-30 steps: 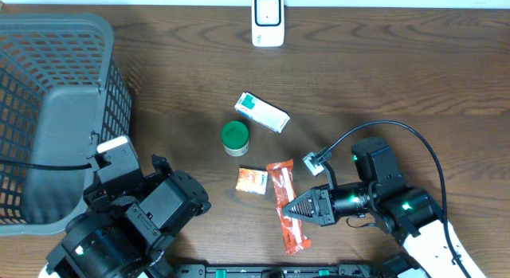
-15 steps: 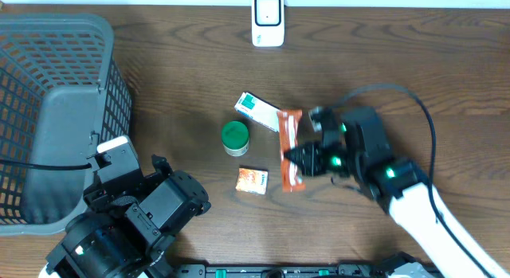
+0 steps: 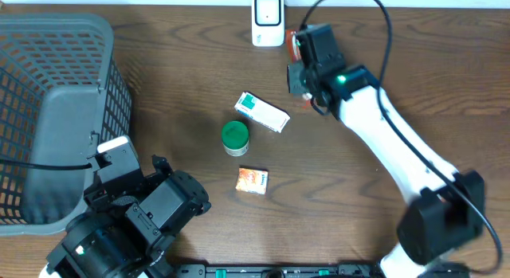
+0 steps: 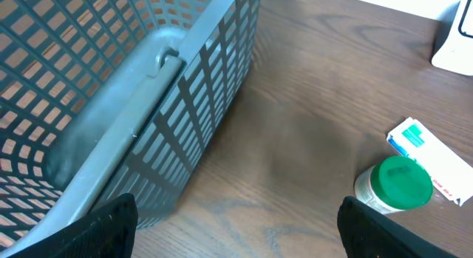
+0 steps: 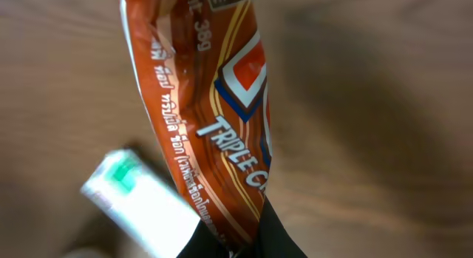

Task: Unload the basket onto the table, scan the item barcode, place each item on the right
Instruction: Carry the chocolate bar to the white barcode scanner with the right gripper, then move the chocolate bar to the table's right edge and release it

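Right gripper (image 3: 296, 61) is pinched tight on the middle of the orange snack wrapper (image 5: 211, 117), holding it in the air over the table (image 3: 414, 71), just beside the white scanner (image 3: 268, 21) at the far edge and near the white-and-green box (image 3: 261, 111). Left gripper (image 4: 236, 214) sits raised next to the grey basket (image 3: 56, 111), fingers spread wide, nothing between them. Green-lidded jar (image 3: 234, 136) and small orange packet (image 3: 253, 180) lie mid-table, apart from both arms.
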`<state>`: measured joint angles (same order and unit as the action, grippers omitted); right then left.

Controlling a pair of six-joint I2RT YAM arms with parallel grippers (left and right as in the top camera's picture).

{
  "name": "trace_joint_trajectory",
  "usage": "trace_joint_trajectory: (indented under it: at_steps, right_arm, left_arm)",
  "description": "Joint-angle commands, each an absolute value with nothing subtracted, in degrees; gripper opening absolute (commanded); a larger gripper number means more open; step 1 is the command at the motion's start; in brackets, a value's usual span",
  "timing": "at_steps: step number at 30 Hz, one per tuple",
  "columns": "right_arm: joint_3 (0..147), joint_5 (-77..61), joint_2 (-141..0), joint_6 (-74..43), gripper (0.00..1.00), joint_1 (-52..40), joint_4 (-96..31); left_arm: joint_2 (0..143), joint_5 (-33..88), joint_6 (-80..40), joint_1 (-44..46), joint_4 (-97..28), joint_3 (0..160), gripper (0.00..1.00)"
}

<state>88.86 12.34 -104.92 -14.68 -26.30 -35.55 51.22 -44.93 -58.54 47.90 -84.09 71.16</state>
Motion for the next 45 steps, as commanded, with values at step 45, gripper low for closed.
trace_joint_trajectory:
  at_steps: [45]
  right_arm:
    - [123.7, 63.5, -150.0, 52.4, 0.01, -33.4, -0.3]
  left_arm:
    - [51.2, -45.5, -59.2, 47.9, -84.4, 71.0, 0.85]
